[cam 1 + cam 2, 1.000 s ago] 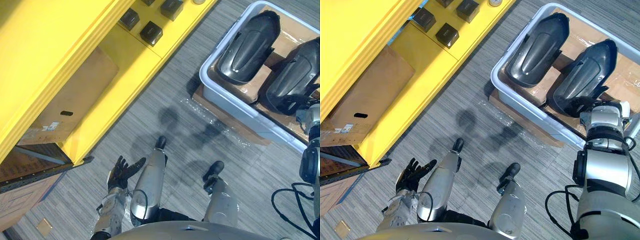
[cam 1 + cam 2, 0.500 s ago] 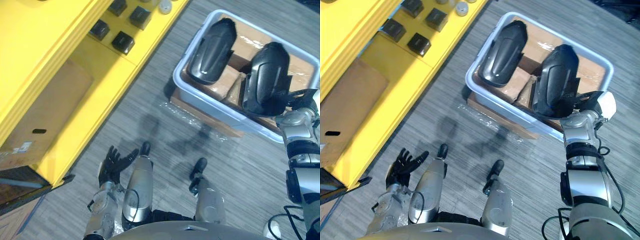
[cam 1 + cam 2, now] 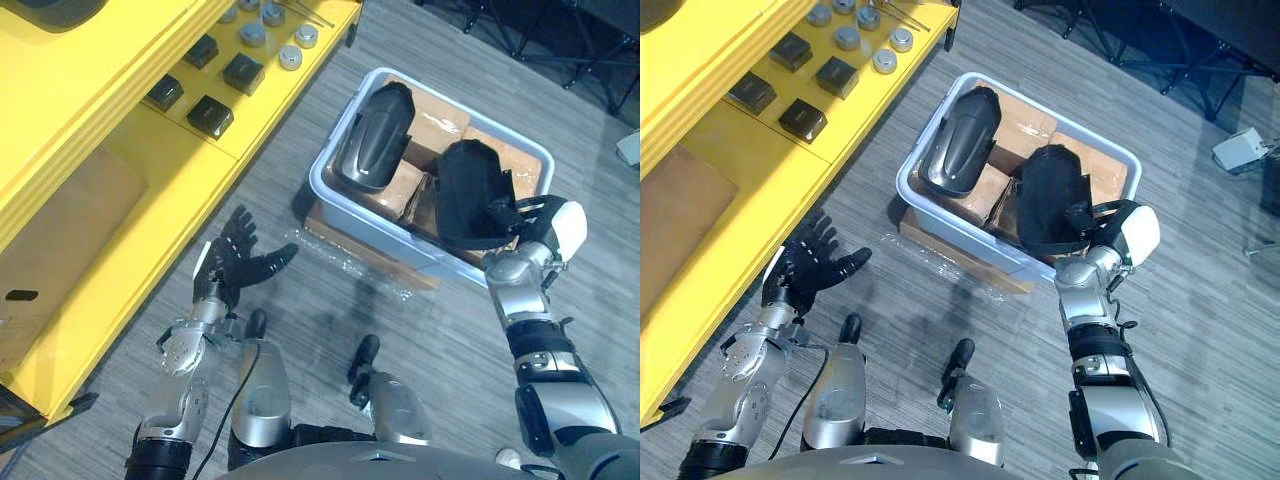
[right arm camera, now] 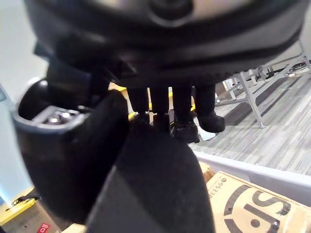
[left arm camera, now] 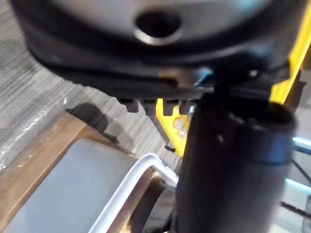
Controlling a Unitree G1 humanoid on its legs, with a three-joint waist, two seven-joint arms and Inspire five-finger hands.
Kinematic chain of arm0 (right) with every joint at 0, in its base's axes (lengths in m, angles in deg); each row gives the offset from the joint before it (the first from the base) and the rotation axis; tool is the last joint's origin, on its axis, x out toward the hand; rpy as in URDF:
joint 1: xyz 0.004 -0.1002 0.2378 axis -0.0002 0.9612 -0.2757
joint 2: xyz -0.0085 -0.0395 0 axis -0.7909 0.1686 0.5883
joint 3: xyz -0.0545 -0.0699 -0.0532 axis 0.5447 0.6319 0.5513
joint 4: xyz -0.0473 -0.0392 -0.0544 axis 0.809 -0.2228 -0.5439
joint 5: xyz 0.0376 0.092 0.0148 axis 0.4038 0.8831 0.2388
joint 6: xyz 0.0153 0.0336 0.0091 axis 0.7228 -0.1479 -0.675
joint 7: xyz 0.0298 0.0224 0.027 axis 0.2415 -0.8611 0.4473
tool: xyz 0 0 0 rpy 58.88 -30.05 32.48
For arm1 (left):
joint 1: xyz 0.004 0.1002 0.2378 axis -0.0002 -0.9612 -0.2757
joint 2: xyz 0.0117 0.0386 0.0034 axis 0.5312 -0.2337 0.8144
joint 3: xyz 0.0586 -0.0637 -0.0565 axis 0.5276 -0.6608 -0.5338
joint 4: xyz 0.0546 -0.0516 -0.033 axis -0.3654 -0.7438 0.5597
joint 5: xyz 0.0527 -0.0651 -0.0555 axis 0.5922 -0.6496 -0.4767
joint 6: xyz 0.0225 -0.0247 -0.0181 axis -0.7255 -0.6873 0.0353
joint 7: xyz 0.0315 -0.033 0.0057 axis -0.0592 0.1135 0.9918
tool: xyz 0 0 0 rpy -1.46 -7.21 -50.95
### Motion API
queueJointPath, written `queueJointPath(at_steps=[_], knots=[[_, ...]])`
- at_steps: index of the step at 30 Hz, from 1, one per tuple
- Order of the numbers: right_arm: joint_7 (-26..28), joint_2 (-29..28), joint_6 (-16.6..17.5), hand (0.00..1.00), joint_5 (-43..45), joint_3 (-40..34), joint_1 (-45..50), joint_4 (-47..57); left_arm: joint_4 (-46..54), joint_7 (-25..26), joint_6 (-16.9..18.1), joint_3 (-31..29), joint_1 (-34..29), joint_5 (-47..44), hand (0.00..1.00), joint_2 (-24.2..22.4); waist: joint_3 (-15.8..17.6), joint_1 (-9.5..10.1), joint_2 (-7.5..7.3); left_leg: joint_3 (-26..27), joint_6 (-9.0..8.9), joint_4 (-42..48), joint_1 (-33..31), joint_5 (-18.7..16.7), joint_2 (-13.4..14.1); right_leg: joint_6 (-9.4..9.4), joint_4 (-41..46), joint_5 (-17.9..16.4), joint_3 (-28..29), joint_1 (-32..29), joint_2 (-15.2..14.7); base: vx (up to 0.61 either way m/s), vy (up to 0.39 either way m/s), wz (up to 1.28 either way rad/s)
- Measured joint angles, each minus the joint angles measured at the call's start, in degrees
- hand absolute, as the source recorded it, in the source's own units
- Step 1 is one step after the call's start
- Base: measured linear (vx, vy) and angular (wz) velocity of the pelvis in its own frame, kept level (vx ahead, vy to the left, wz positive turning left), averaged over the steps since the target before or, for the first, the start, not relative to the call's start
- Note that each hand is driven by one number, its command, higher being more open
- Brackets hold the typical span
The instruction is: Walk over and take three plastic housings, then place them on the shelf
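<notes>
two black plastic housings sit in one grey bin (image 3: 960,228): the near housing (image 3: 1045,195) in the right hand's (image 3: 1105,232) grip, the far housing (image 3: 958,140) just past its fingers. four black square blocks (image 3: 801,119) and at least five round silver discs (image 3: 885,60) lie ahead of the spread left hand (image 3: 802,272).

Bright, even indoor light falls from overhead. The yellow shelf (image 3: 130,170) is strongly lit. Soft, faint shadows lie on the grey floor (image 3: 450,330) near the bin (image 3: 372,218). A pale sheen streaks a dark housing (image 3: 370,140), and clear film (image 3: 345,265) glints. In the wrist views, the left hand (image 5: 160,53) and right hand (image 4: 160,29) are dim, dark masses.
</notes>
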Motion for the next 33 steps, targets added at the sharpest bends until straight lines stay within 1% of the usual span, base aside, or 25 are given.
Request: queueJointPath(at_steps=[3,4,6,7,9,10,12,13,15,16,18,20,23,25,27,28,29,30,31,33], knots=[[-0.4,-0.1,0.1,0.0,-2.2,0.0,0.7,0.1,0.0,-0.9,-4.4,3.7,1.1,-1.1,1.0,1.5,-1.5,0.27,-0.63,0.0,-0.01,0.0,-0.2,0.0,0.0,0.07,-0.4,0.2,0.0,0.0,0.1,0.0,0.0,0.0],[-0.6,-0.1,0.1,0.0,-2.4,0.0,0.7,0.2,0.0,-1.0,-5.3,4.2,1.5,-1.3,1.0,1.6,-1.9,0.26,-0.69,0.0,-0.02,0.0,-0.4,0.0,0.0,0.03,-0.9,0.4,0.0,0.0,0.1,0.0,0.0,0.0],[-0.6,-0.1,0.1,0.0,-4.3,0.1,0.6,2.3,-0.1,-0.7,-8.5,6.3,4.1,-3.2,1.0,1.7,-2.6,0.14,-0.77,0.2,-0.03,0.3,-1.3,0.0,0.1,-0.09,-2.2,1.5,0.2,-0.5,0.5,-0.01,0.009,-0.06],[-0.6,-0.1,0.1,0.0,-4.4,0.1,0.5,3.3,-0.3,-0.5,-9.1,6.9,5.0,-3.6,1.0,1.7,-2.6,0.01,-0.77,0.3,-0.03,0.4,-1.5,0.0,0.1,-0.12,-2.5,1.7,0.3,-0.6,0.5,-0.02,0.017,-0.1],[-0.6,0.0,0.1,0.0,-4.4,0.9,-1.3,5.3,-3.0,-0.3,-10.9,8.7,9.5,-6.3,1.0,1.7,-2.6,-0.72,-0.78,0.9,-0.11,1.0,-2.1,-0.1,0.2,-0.21,-3.3,2.6,0.9,-0.9,0.7,-0.04,0.031,-0.14],[-0.6,0.1,0.1,0.0,-4.4,1.2,-1.9,5.4,-3.8,-0.3,-11.6,8.8,10.6,-7.8,1.0,1.7,-2.6,-0.88,-0.78,1.0,-0.14,1.2,-2.2,-0.2,0.2,-0.22,-3.3,2.7,1.1,-1.0,0.7,-0.03,0.031,-0.17],[-0.6,0.3,0.3,0.0,-4.9,1.5,-3.3,6.2,-7.2,-0.2,-13.4,9.5,15.2,-11.9,1.0,1.6,-2.7,-0.95,-0.93,1.7,-0.14,1.3,-2.4,-0.2,0.3,-0.27,-3.3,3.1,1.9,-1.8,0.7,-0.03,0.026,-0.17],[-0.6,0.3,0.4,0.0,-5.5,1.7,-3.8,6.2,-7.9,-0.2,-13.7,9.7,16.2,-12.4,1.0,1.6,-2.8,-0.98,-1.07,2.0,-0.13,1.4,-2.5,-0.2,0.4,-0.28,-3.3,3.2,2.1,-2.1,0.7,-0.04,0.031,-0.18],[-0.7,0.4,1.1,0.0,-6.8,2.2,-5.3,6.2,-9.7,-0.2,-15.2,10.2,19.4,-15.1,1.0,2.0,-3.1,-1.79,-1.4,2.3,-0.1,2.2,-4.0,-0.3,0.4,-0.36,-3.3,3.7,2.5,-3.3,0.7,-0.03,0.026,-0.11],[-0.7,0.4,1.6,0.0,-6.8,2.5,-6.2,6.2,-11.0,-0.2,-16.4,10.2,21.1,-17.8,1.0,2.3,-3.1,-2.25,-1.52,2.5,-0.1,2.3,-4.1,-0.3,0.4,-0.41,-3.3,4.0,2.8,-3.6,0.7,-0.03,0.025,-0.06],[-0.7,0.5,2.0,0.0,-8.9,2.5,-6.7,6.5,-12.7,-0.3,-18.3,10.9,23.3,-21.2,1.0,2.7,-3.1,-2.57,-1.54,2.9,-0.1,2.6,-4.0,-0.4,0.4,-0.39,-3.3,4.1,3.3,-3.6,0.7,-0.03,0.03,-0.12],[-0.7,1.2,3.3,0.0,-10.2,2.9,-7.5,7.0,-13.6,-0.5,-19.6,11.0,24.9,-23.7,1.0,2.8,-3.1,-2.89,-1.59,3.6,-0.02,2.9,-4.1,-0.5,0.5,-0.42,-3.3,4.5,4.1,-4.1,0.7,-0.03,0.026,-0.18],[-0.7,3.5,5.3,0.0,-11.2,3.7,-8.6,8.6,-16.1,-0.6,-21.9,11.8,28.3,-29.1,1.0,2.8,-3.1,-4.09,-1.6,4.1,0.1,3.4,-4.7,-0.6,0.6,-0.43,-3.3,4.8,4.7,-4.9,0.7,-0.04,0.025,-0.12],[-0.8,4.9,7.1,0.0,-12.9,3.8,-8.8,9.8,-17.9,-0.4,-22.7,12.8,30.4,-35.1,1.0,3.1,-3.1,-4.49,-1.6,4.7,0.1,3.5,-4.8,-0.6,0.7,-0.54,-3.3,5.0,5.4,-5.5,0.7,-0.03,0.016,-0.15],[-1.7,5.5,10.2,0.0,-15.6,4.2,-8.9,11.3,-19.0,0.2,-23.3,13.7,32.1,-41.7,1.0,3.2,-3.1,-5.76,-1.61,5.2,0.11,3.5,-4.7,-0.5,0.8,-0.57,-3.3,5.2,5.8,-5.7,0.7,-0.01,0.015,-0.12],[-2.0,5.7,11.0,0.0,-16.1,4.4,-8.9,11.3,-19.4,0.5,-23.3,13.9,32.6,-43.6,1.0,3.1,-3.1,-6.06,-1.61,5.3,0.11,3.5,-4.7,-0.5,0.8,-0.61,-3.3,5.2,5.8,-5.8,0.7,0.0,0.011,-0.08],[-2.3,5.9,12.1,0.0,-17.9,4.6,-9.3,11.3,-20.0,0.8,-23.1,14.3,33.6,-46.3,1.0,3.1,-3.1,-6.76,-1.61,5.5,0.13,3.4,-4.7,-0.5,0.9,-0.69,-3.3,5.3,5.9,-5.9,0.8,0.0,0.008,-0.1],[-2.9,6.1,13.4,0.0,-18.6,4.7,-9.5,11.3,-20.5,1.3,-22.6,14.9,34.8,-48.7,1.0,3.1,-3.1,-7.02,-1.61,5.9,0.14,3.2,-4.6,-0.5,0.9,-0.76,-3.3,5.4,6.3,-6.1,0.8,0.01,0.008,-0.13],[-3.2,6.2,13.8,0.0,-19.5,4.8,-9.6,11.3,-20.7,1.6,-22.2,15.1,35.2,-50.2,1.0,3.0,-3.1,-7.05,-1.61,6.1,0.12,3.1,-4.5,-0.4,1.0,-0.78,-3.3,5.4,6.5,-6.3,0.9,0.02,0.008,-0.2],[-4.2,6.2,15.5,0.0,-20.8,5.5,-9.6,11.3,-21.6,2.7,-19.3,15.4,36.7,-55.0,1.0,2.4,-3.1,-7.59,-1.61,6.7,0.09,2.7,-3.9,-0.4,1.1,-0.79,-3.3,5.5,7.1,-6.3,0.9,0.02,0.007,-0.13]])
